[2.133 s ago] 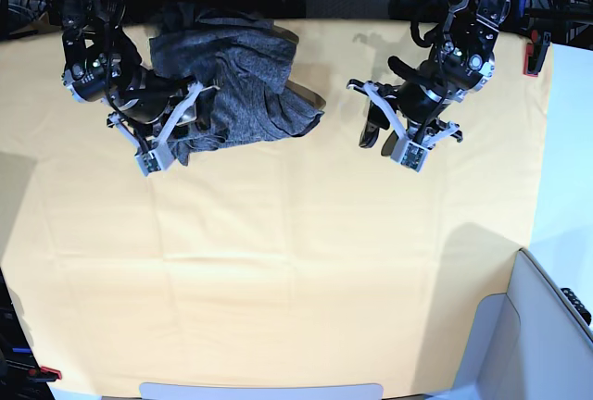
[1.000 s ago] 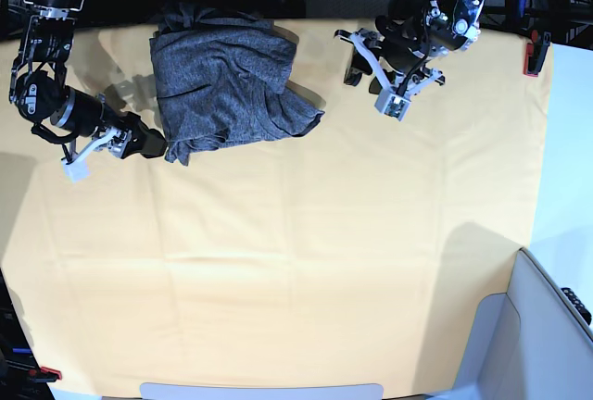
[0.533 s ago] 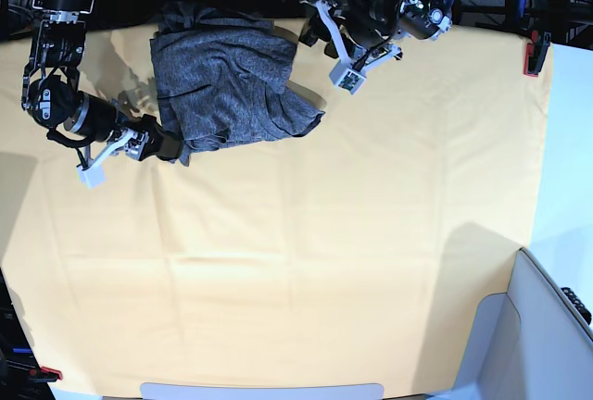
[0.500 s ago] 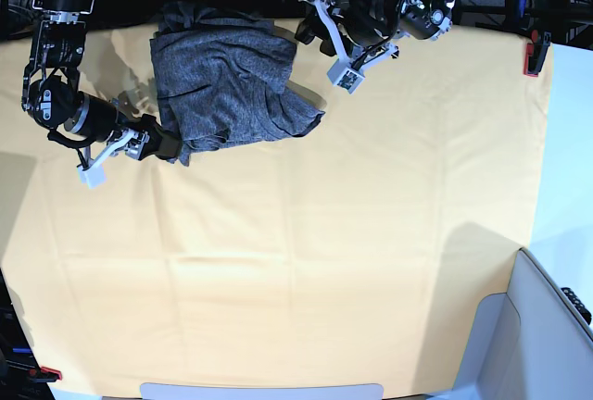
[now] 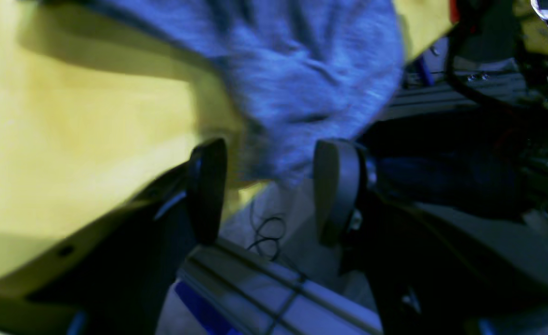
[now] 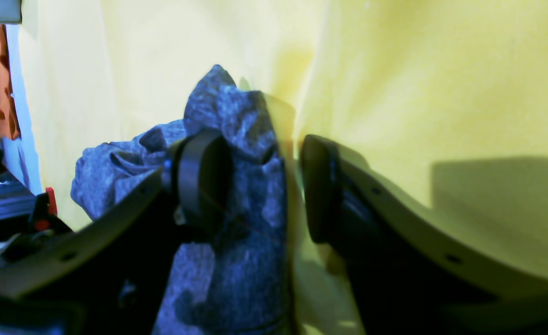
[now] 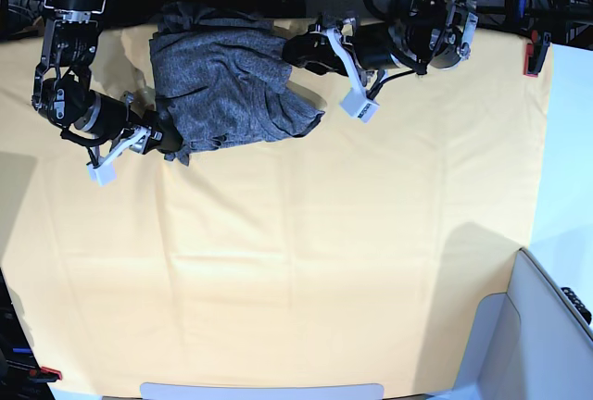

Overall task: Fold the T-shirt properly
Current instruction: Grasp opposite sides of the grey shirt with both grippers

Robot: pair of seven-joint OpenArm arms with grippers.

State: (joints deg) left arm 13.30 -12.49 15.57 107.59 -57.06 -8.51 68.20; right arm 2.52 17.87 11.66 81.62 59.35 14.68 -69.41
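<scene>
T-shirt (image 7: 227,85): crumpled grey heap at far edge of the yellow-clothed surface (image 7: 306,261) | right hand (image 6: 255,186): fingers spread, straddling a raised fold at the heap's near-left corner | left hand (image 5: 269,186): fingers spread around the shirt's far-right edge at the surface rim, not clamped

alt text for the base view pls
A crumpled grey T-shirt lies near the far edge of a yellow cloth, with the right tool at its near-left corner and the left tool at its far-right edge.
</scene>
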